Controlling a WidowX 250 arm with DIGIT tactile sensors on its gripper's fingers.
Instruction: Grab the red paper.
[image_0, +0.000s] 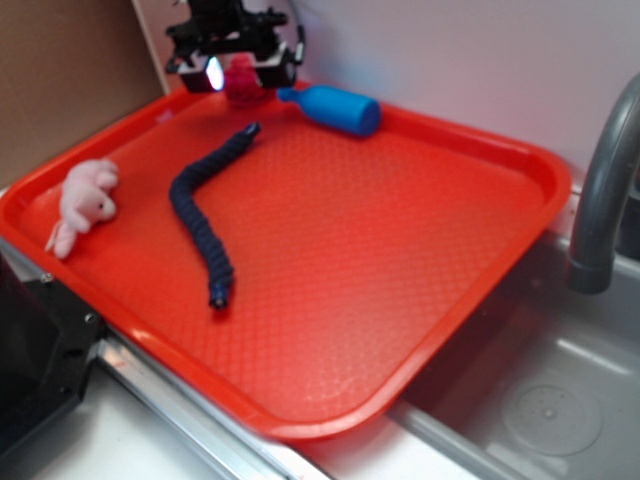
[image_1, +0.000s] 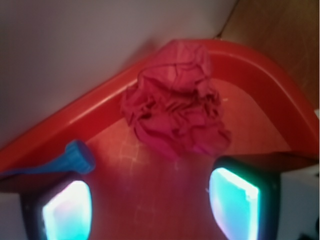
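At the far corner of the orange-red tray, the red paper sits close to the raised rim, right by the gripper. The outside view shows the whole tray, but there the paper is only a small red lump half hidden by the black arm. The wrist view shows much more of it: a crumpled ball full of folds, resting on the tray floor near where the rim curves. In that view the two fingers stand wide apart, with bare tray floor between them, and the paper lies just past their tips, so the jaws are spread and hold nothing. A blue bottle lies on its side just beside the paper, its cap poking in at the left of the wrist view. Only the outside view shows the dark blue snake toy and the pink plush toy, both well apart from the paper. The middle and near side of the tray are open. A grey tap stands off to the side.
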